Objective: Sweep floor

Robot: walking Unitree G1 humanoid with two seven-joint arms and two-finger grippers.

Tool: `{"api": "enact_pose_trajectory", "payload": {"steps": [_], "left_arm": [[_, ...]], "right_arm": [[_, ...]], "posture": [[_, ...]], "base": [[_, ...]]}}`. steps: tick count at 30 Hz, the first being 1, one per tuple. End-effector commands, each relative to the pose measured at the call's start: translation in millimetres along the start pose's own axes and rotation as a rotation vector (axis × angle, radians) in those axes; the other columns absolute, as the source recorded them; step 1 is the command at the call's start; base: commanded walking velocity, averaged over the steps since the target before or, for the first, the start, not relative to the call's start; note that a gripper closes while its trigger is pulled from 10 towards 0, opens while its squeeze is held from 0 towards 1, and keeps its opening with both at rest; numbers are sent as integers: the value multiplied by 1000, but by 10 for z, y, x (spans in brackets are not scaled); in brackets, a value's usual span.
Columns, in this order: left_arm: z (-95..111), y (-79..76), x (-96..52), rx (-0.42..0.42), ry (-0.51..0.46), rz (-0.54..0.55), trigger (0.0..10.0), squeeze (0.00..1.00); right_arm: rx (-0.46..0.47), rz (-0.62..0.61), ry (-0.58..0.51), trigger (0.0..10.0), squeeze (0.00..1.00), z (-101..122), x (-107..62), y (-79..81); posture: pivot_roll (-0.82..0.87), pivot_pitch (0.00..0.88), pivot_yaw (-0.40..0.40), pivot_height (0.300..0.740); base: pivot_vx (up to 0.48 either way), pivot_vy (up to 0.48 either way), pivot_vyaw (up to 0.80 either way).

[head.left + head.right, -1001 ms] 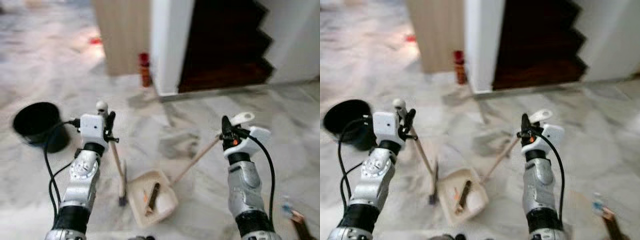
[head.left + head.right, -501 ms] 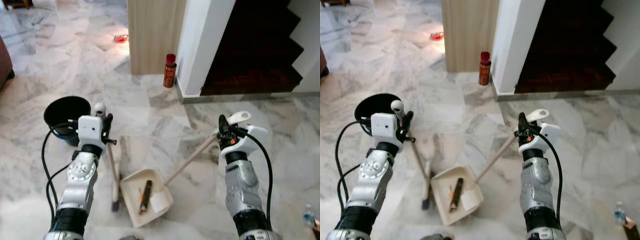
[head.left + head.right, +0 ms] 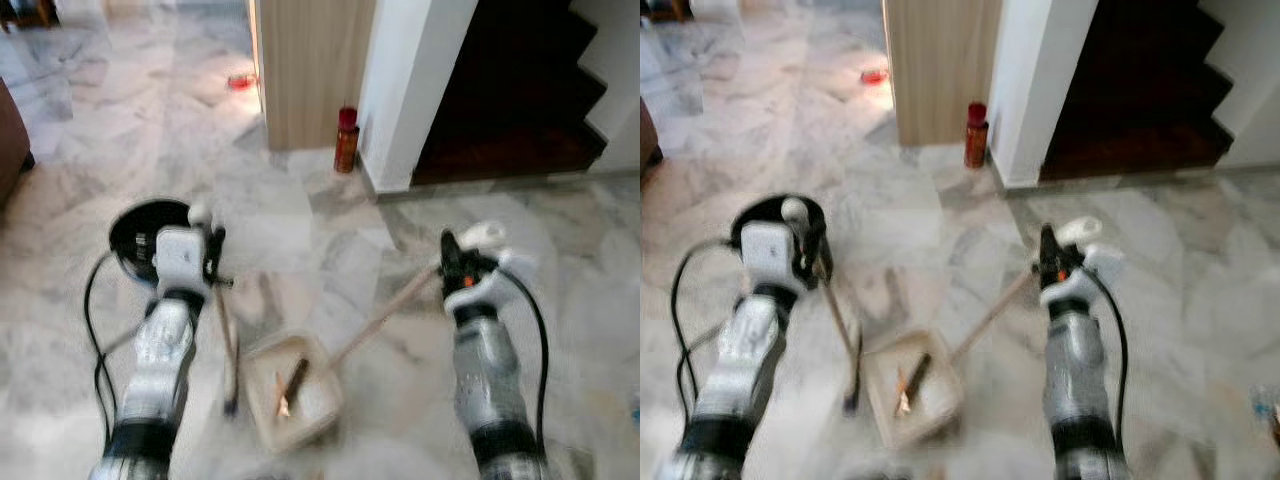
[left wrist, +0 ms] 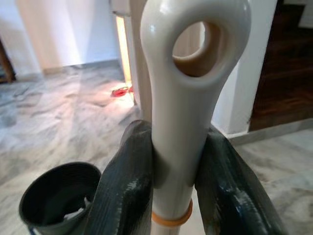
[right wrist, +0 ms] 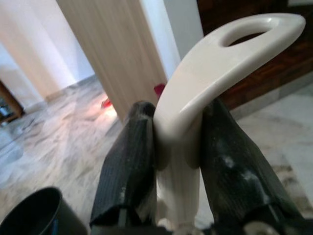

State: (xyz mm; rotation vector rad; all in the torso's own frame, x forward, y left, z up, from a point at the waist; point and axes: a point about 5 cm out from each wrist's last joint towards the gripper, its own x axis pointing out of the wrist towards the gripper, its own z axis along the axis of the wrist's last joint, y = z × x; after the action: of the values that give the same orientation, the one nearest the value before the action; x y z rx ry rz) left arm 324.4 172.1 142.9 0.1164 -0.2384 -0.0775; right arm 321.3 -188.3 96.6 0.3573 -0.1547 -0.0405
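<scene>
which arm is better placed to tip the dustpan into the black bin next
Right, most likely. The right gripper is shut on the dustpan handle, and the dustpan holds debris. The left gripper is nearer the black bin but is shut on the broom handle.

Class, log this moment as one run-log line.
left gripper: shut on broom handle | right gripper: shut on dustpan handle | dustpan: holds debris | black bucket: left

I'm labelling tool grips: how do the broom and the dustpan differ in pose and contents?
The broom stands nearly upright from the left gripper, bristles on the floor; the dustpan lies flat, its handle slanting up to the right gripper. The dustpan holds swept litter; the broom holds nothing. Both have cream, looped handle ends, clamped between black fingers.
</scene>
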Motion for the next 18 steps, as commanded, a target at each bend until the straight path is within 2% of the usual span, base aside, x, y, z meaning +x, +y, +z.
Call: {"api": "enact_pose_trajectory", "payload": {"steps": [1,18], "left_arm": [[89,-5,24,-11,-40,-4,10000,0],[89,-15,25,-13,-40,-3,10000,0]], "right_arm": [[10,25,-46,10000,0,96,66,82],[12,25,-47,10000,0,101,69,83]], "posture": [[187,112,-70,740],[187,114,-74,740]], "base": [[0,319,0],[0,321,0]]}}
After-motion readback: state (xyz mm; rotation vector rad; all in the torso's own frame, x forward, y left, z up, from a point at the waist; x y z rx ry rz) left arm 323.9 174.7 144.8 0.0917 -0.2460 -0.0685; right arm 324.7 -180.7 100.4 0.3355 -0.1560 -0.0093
